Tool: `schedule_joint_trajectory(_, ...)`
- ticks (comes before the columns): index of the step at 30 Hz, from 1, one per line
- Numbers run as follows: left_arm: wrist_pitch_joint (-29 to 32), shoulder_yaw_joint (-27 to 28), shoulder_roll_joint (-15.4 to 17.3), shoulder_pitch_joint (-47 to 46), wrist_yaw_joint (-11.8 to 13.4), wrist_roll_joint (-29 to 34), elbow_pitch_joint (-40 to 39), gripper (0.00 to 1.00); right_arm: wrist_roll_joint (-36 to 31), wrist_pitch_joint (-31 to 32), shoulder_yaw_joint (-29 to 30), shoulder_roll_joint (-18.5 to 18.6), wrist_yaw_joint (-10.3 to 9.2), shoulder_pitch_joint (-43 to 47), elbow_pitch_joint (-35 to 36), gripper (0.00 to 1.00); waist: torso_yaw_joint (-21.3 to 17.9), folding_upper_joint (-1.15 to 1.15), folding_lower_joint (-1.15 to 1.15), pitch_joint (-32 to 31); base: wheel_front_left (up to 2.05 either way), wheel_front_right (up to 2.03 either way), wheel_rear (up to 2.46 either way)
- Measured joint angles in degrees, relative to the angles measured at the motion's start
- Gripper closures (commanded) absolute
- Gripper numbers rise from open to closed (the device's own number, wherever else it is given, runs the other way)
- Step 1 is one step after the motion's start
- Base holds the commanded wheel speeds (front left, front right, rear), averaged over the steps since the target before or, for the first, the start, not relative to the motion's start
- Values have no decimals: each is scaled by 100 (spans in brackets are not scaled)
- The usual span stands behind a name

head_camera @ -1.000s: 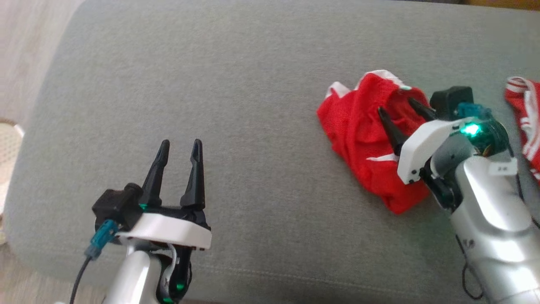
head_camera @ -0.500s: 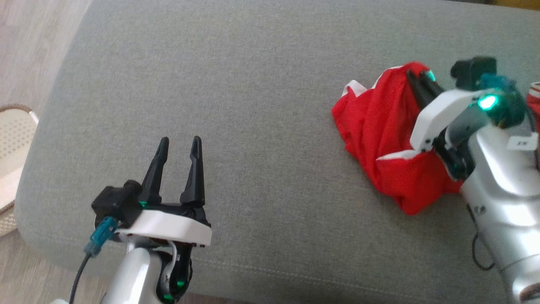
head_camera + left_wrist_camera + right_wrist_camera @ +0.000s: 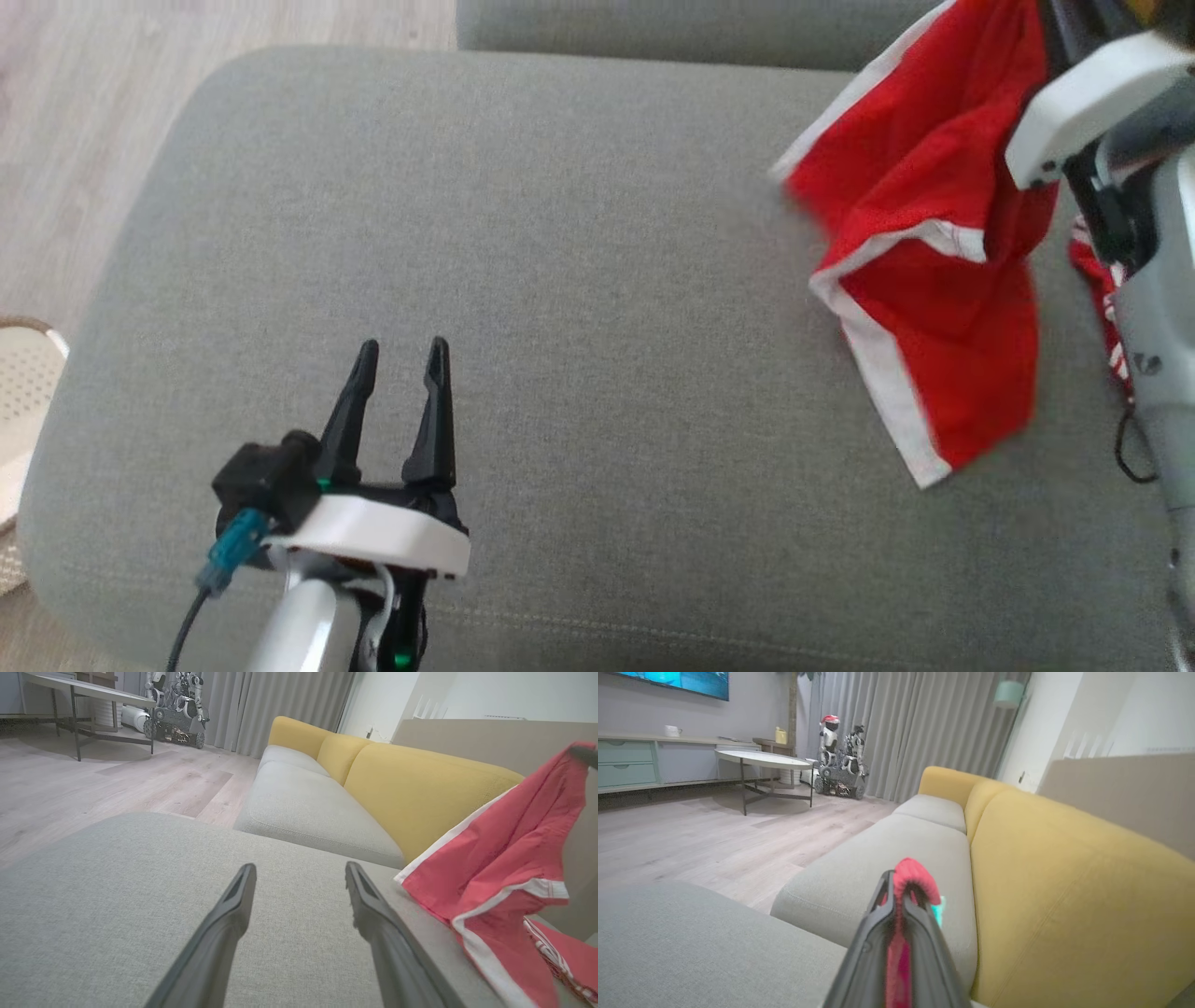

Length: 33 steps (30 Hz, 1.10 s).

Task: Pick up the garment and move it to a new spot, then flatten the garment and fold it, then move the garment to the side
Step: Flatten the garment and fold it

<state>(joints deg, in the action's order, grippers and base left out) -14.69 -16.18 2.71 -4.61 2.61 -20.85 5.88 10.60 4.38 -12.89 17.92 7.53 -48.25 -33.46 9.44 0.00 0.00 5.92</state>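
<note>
Above the right end of the grey seat cushion (image 3: 560,233), the garment (image 3: 934,280), seemingly a pair of red shorts with white trim, is held hanging from the right gripper (image 3: 903,891). Its fingers are pressed together on a fold of the red cloth. The left gripper (image 3: 403,347) is parked low over the near left part of the cushion, spread wide and holding nothing.

The first step, picking up and moving, is judged to be in hand. The cloth is raised but not yet set down anywhere. Whether its lowest corner brushes the cushion cannot be told from the head view. Next, the garment would need to be carried over the bare middle of the cushion and lowered so that it spreads rather than bunches. A free edge could then be taken by the left gripper for flattening.

A second red cloth (image 3: 1097,280) with white stripes lies just behind the right arm and should be kept out of the transfer. The cushion is plain woven fabric, backed by yellow backrests (image 3: 1064,882). Beyond it are seen a wooden floor (image 3: 93,140), a pale basket (image 3: 23,373), a round table (image 3: 761,758) and grey curtains (image 3: 901,728).
</note>
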Motion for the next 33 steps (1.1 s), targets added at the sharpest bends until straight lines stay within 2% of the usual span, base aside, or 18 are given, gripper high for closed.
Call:
schedule_joint_trajectory(4, 0, -42, 0, 114, 51, -18, 1, 0, -378, 382, 16, -231, 1, 1, 615, 100, 18, 0, 0, -178, 0, 0, 0)
schedule_joint_trajectory(5, 0, -62, 1, 122, 51, -70, -3, 0, -466, 617, -205, -423, 0, 4, 849, 100, 83, 0, 0, -213, 0, 0, 0)
schedule_joint_trajectory(6, 0, -62, 1, 122, 51, -70, -3, 0, -466, 617, -205, -423, 0, 4, 849, 100, 83, 0, 0, -213, 0, 0, 0)
schedule_joint_trajectory(8, 0, -110, 2, 124, 51, -104, -9, 0, -490, 803, -577, -606, 1, 14, 899, 100, 166, 0, 0, -222, 0, 0, 0)
schedule_joint_trajectory(10, 0, -201, 2, 127, 51, -121, -19, 0, -391, 902, -1089, -881, 1, 30, 656, 100, 323, 0, 0, -184, 0, 0, 0)
schedule_joint_trajectory(16, 0, -480, 2, 51, 74, -276, -24, 0, -99, 670, -2080, -927, 1, -338, -604, 100, 789, 0, 0, 17, 0, 0, 0)
schedule_joint_trajectory(17, 0, -525, 2, 43, 96, -308, -23, 0, -24, 586, -2245, -934, 1, -472, -808, 76, 878, 0, 0, 55, 0, 0, 0)
schedule_joint_trajectory(18, 0, -554, 2, 41, 100, -328, -22, 0, 109, 510, -2419, -950, 1, -614, -994, 0, 970, 0, 0, 95, 0, 0, 0)
schedule_joint_trajectory(25, 0, -569, 3, 40, 163, -361, -16, 0, 1405, 308, -3884, -1205, 1, -1110, -1568, 0, 1392, 0, 0, 352, 0, 0, 0)
schedule_joint_trajectory(28, 1, -528, 3, 39, 175, -358, -10, 0, 1797, 297, -4372, -1190, 1, -1224, -1701, 0, 1331, 0, 0, 360, 0, 0, 0)
schedule_joint_trajectory(33, 0, -453, 2, 36, 165, -290, -3, 0, 2384, 748, -5380, -1078, 1, -1333, -1738, 0, 1017, 0, 0, 228, 0, 0, 0)
